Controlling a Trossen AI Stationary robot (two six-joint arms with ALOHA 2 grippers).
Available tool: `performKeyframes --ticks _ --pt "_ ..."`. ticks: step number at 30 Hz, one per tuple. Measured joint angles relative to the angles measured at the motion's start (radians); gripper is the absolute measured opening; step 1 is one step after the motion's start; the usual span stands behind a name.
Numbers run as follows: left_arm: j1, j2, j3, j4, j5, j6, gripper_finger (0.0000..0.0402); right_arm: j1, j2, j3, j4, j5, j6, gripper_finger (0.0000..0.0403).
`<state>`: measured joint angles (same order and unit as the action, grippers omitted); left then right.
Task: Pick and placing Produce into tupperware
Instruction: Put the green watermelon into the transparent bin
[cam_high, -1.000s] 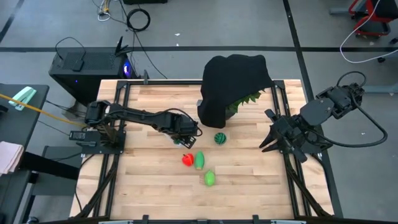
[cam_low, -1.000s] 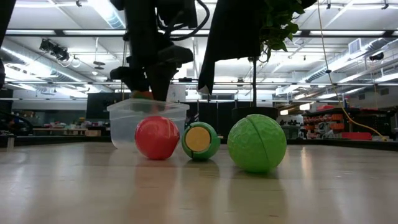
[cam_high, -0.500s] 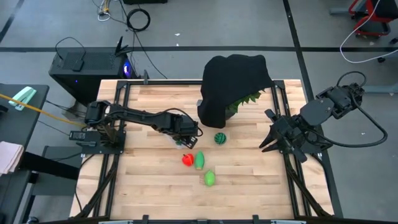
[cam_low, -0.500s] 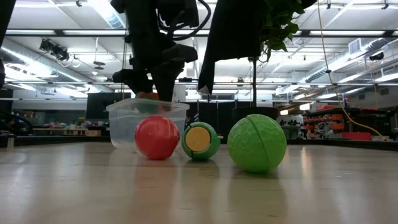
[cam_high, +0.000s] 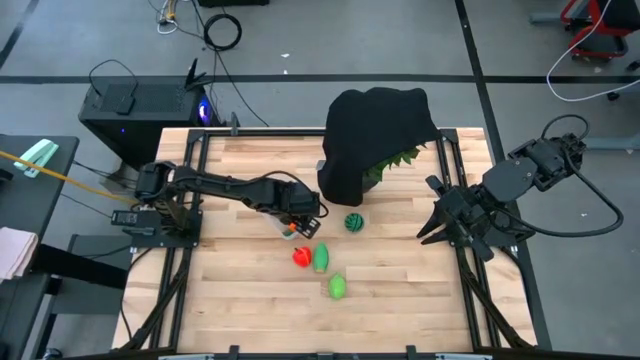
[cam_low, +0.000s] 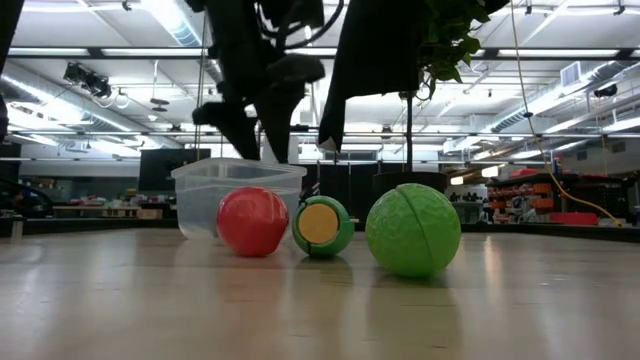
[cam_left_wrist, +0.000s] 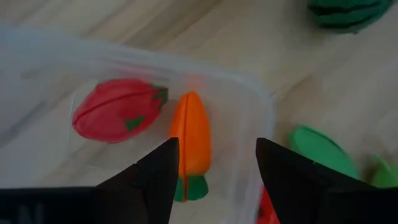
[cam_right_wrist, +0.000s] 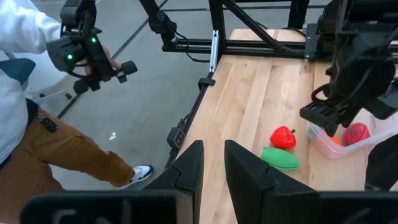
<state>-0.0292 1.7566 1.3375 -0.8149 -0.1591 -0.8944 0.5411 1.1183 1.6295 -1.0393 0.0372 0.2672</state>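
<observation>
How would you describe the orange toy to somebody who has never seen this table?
Find the black cloth at the table's far edge; the clear tupperware sits near it, under the left gripper. Two toys lie inside: the orange toy is the long pointed one, beside a rounder red toy.

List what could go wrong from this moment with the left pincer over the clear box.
The open left pincer hangs just above the small clear plastic box, over the orange toy carrot lying beside the red toy strawberry; dropping lower might nudge the box or bump the carrot. The red toy ball sits close in front of the box, so a shoved box could send it rolling.
</observation>
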Motion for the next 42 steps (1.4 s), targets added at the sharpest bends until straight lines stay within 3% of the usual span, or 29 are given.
performKeyframes --ticks 9,22,32,39,42 --pt "-0.036 -0.032 0.133 -0.079 -0.016 0.011 0.0218 0.0 -0.004 0.0 -0.003 0.0 0.003 0.0071" --pt "-0.308 -0.033 0.175 -0.028 -0.065 -0.164 0.0214 -0.001 -0.009 0.0 -0.008 0.0 -0.005 0.0071" --pt "-0.492 -0.011 0.175 0.056 -0.192 -0.594 0.0211 -0.001 -0.008 0.0 -0.008 0.012 0.003 0.0071" --pt "-0.556 0.014 0.175 0.015 -0.257 -0.94 0.0195 -0.001 -0.008 0.0 -0.006 0.016 -0.006 0.0071" --pt "-0.56 0.038 0.175 0.016 -0.275 -1.0 0.0188 -0.001 -0.006 0.0 -0.006 0.017 -0.007 0.0071"
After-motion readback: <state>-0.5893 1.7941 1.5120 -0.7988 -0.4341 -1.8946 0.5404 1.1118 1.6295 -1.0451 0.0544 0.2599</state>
